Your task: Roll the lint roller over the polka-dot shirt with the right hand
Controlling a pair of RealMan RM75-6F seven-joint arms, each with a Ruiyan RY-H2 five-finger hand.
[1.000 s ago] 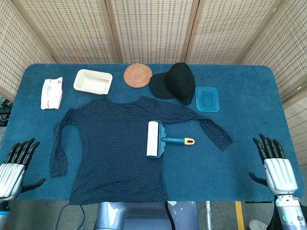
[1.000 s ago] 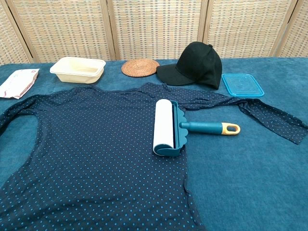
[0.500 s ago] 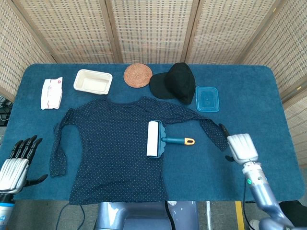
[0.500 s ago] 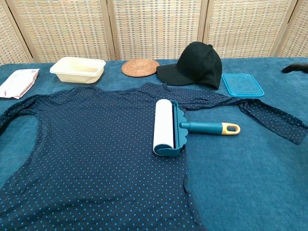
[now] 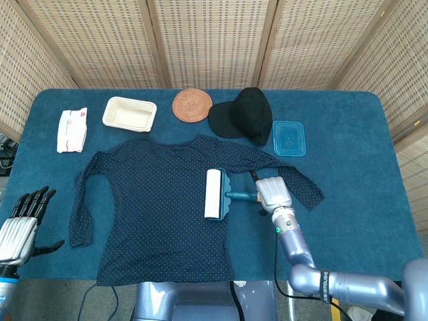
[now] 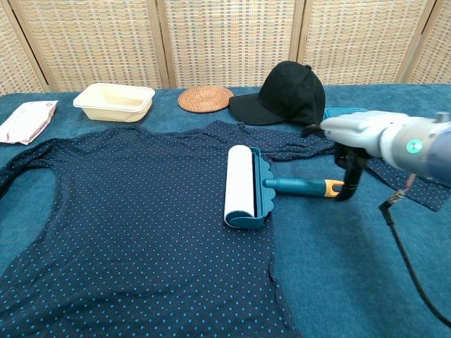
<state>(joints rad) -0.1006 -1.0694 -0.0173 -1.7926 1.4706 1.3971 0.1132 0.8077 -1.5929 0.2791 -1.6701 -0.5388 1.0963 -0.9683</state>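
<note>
The white-barrelled lint roller with the teal frame and orange-tipped handle (image 5: 223,194) lies on the navy polka-dot long-sleeved shirt (image 5: 157,207), which is spread flat on the blue cloth-covered table (image 5: 348,134). The roller's barrel sits on the shirt's right side and its handle points off the side edge toward your right.

Your right hand (image 5: 272,192) is over the orange end of that handle. In the chest view its dark fingers (image 6: 348,172) hang down beside the tip, but you cannot tell whether they have closed on it or only touch it. The roller lies flat.

Your left hand (image 5: 23,222) sits at the table's near left edge, empty, fingers apart.

Along the far side stand a white wipes packet (image 5: 72,130), a cream rectangular tray (image 5: 129,114), a round woven coaster (image 5: 192,105), a black cap (image 5: 244,115) and a blue plastic lid (image 5: 288,138).
</note>
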